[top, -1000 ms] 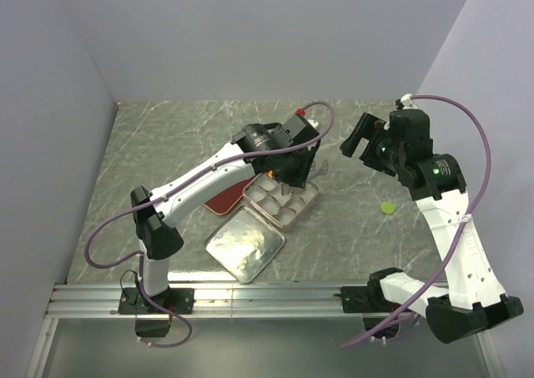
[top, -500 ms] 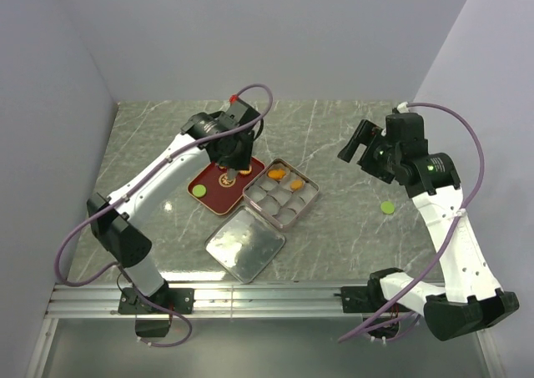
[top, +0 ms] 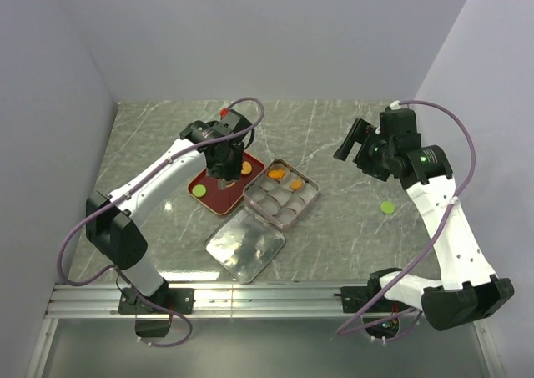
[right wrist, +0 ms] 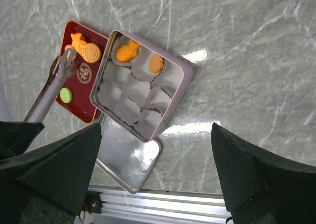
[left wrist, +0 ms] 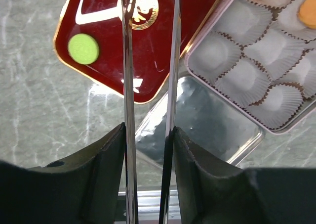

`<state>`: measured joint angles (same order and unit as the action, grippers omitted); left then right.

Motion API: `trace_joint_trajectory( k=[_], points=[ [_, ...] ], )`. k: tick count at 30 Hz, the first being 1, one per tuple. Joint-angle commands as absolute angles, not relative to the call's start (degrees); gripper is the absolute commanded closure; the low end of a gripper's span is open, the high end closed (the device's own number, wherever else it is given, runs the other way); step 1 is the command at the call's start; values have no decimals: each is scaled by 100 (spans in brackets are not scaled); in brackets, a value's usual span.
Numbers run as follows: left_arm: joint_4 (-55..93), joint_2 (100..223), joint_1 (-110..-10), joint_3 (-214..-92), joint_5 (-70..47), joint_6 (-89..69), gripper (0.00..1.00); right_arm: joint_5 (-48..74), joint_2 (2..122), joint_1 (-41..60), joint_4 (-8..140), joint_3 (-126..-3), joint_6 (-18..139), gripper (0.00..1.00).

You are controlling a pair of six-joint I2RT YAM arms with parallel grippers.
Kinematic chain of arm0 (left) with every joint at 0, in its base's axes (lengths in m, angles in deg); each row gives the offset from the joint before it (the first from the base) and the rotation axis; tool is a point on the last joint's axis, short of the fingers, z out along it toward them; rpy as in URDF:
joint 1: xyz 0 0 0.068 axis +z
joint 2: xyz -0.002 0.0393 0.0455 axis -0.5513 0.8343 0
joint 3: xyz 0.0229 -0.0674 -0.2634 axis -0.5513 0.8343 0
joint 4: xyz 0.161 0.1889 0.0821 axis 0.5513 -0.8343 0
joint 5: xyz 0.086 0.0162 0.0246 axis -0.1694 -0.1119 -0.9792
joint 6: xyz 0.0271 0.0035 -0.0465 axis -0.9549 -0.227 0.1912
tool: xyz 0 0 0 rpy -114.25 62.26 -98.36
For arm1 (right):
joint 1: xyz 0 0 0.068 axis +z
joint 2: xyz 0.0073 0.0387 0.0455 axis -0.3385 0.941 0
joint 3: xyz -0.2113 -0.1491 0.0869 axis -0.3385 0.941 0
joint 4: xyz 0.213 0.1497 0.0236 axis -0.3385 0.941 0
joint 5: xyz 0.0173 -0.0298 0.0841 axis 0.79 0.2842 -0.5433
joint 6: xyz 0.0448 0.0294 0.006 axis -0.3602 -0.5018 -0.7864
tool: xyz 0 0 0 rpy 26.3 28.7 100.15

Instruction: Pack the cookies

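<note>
RISK: thin metal tongs [right wrist: 49, 88] could pinch a biscuit off-centre and flick it off the dark-red lacquered tray [left wrist: 113, 61] | LEFT CLAW [left wrist: 148, 130]: half-closed, squeezing the tongs, tips seemingly empty | RIGHT CLAW [top: 349, 144]: wide apart, empty | small orange and green cookies [right wrist: 91, 52]: two in the pink compartment tin [right wrist: 183, 78], three on tray, one on the marble table [top: 334, 228].

White arm links [top: 163, 176], black joints [top: 125, 238], purple cables [top: 249, 101], green light [top: 423, 153]

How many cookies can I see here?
6. Orange fish and orange oval in the pink tin; orange star, orange bumpy round and green disc on the dark red tray; second green disc on the marble table. The metal tongs may hide more.
</note>
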<state>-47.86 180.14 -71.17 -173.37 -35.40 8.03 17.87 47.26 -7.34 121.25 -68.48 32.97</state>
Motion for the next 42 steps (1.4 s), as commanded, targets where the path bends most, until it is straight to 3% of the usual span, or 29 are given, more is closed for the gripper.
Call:
trace_joint_trajectory(
  k=[1, 23, 42],
  points=[
    [-4351, 17889, -7055, -17242, -3210, 914, 52, 1787, 4776, -757, 12042, -7126, 3471, 2],
    [-4114, 18267, -6835, -17093, -2700, 1213, 54, 1743, 5013, -757, 12068, -7302, 3612, 2],
    [-3762, 18425, -6826, -17224, -2312, 1195, 71, 1769, 4996, -757, 12015, -7249, 3621, 2]
  ],
)
